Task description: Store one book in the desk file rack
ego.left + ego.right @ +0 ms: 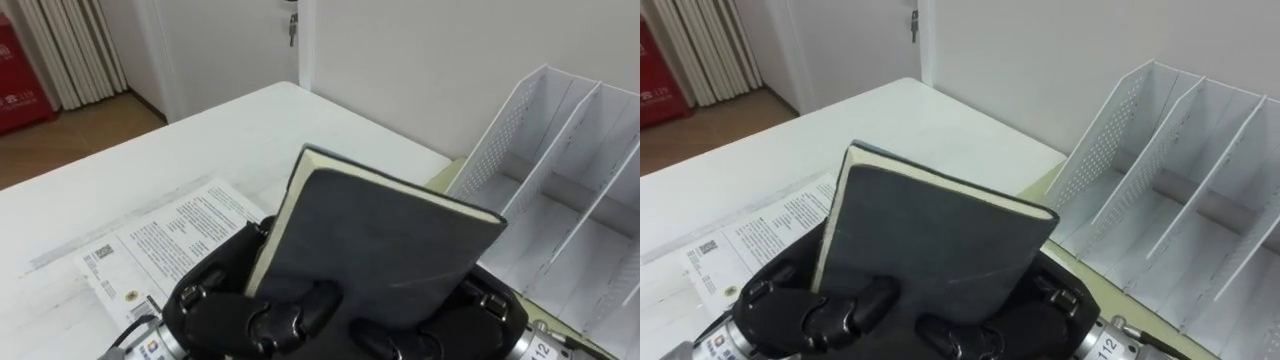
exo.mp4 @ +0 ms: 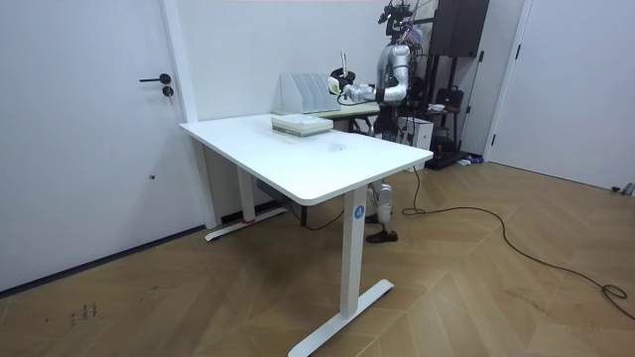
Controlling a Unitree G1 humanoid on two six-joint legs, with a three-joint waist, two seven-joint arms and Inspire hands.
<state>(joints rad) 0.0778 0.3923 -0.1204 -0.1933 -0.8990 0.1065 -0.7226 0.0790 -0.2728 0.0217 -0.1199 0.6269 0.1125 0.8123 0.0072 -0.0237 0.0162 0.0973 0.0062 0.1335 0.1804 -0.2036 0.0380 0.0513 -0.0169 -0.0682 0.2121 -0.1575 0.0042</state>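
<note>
I hold a dark grey book (image 1: 385,245) with cream page edges upright in front of me, tilted a little, above the white table (image 1: 220,140). My left hand (image 1: 225,300) and right hand (image 1: 480,310) grip its lower part from either side, fingers curled over the front cover. The white perforated file rack (image 1: 560,190) stands to the right of the book, its open slots facing me and nothing in them. In the room view I stand at the table's far side with the book (image 2: 344,67) raised next to the rack (image 2: 303,94).
A printed sheet on top of a flat stack (image 1: 165,245) lies on the table at my left, under my left hand. A green flat thing (image 1: 440,178) lies by the rack's base. A door (image 1: 230,40) and a wall are beyond the table's far edge.
</note>
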